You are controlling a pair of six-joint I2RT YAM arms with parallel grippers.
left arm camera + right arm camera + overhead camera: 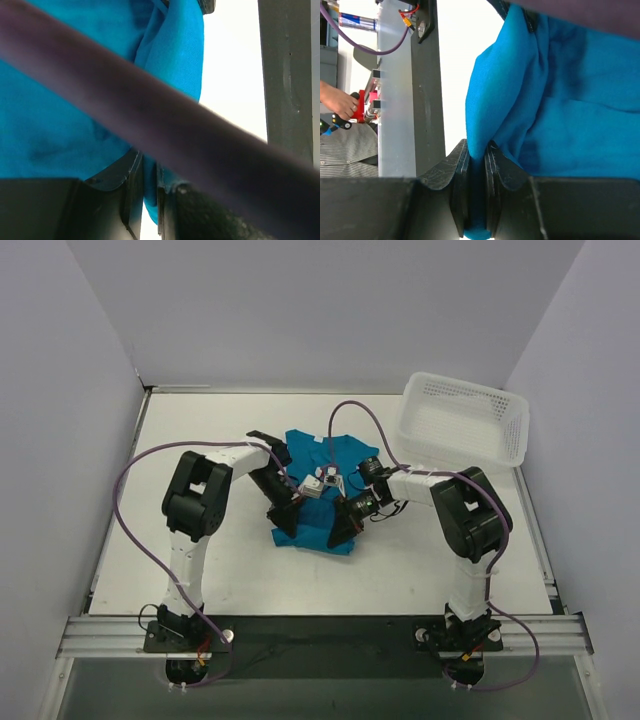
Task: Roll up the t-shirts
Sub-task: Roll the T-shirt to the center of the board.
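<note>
A crumpled teal t-shirt (315, 528) lies mid-bench, its far part spread flat. Both arms reach inward over it. The left tool (283, 518) and right tool (342, 530) are down on the garment's near edge, just beside each other. A white mesh basket (455, 445) sits at the far right corner of the white bench (250, 580), well apart from the shirt.

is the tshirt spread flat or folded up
Partly both: the t-shirt's near part is folded up, its far part spread flat; left claw and right claw each pinch a fold.

You have a white plastic mesh basket (452, 446) at the white table's (230, 580) far right corner. Plain grey walls (330, 310) surround it.
</note>
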